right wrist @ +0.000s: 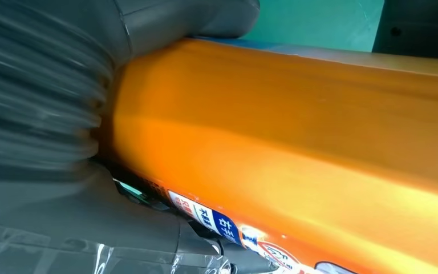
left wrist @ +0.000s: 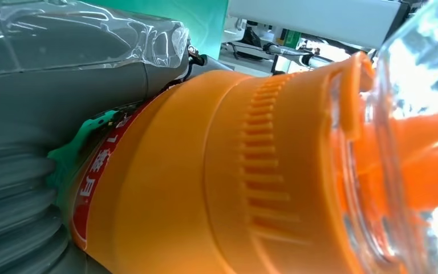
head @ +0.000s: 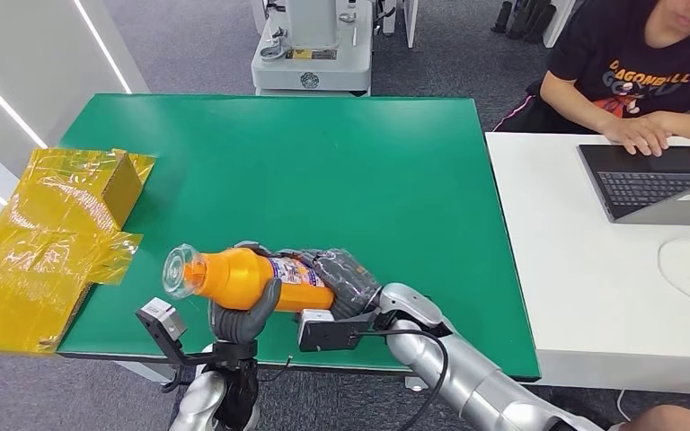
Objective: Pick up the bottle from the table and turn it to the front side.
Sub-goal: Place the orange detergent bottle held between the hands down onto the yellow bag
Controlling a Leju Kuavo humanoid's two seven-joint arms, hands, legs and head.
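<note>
Right hand (head: 340, 280), fingers open around the base end of the orange bottle (head: 252, 277) and not gripping it; in the right wrist view the grey thumb (right wrist: 188, 17) lies against the bottle's side (right wrist: 296, 131), with the edge of the label (right wrist: 217, 220) beside the hand's ribbed cover. Left hand (head: 244, 316), fingers curled up against the near side of the bottle at its shoulder, cupping it from below; in the left wrist view the bottle's ribbed orange collar (left wrist: 262, 165) and clear cap (left wrist: 416, 142) lie just beside that hand (left wrist: 51, 74). The bottle lies roughly on its side, held by the left hand over the near edge of the green table (head: 323, 171), cap pointing away from the right hand. Crumpled yellow wrapping (head: 49, 242) lies well apart from the bottle, past its cap end. A white table (head: 575, 269) adjoins the green table on the other side, where a person (head: 647, 63) rests a hand on a laptop (head: 656, 180).
</note>
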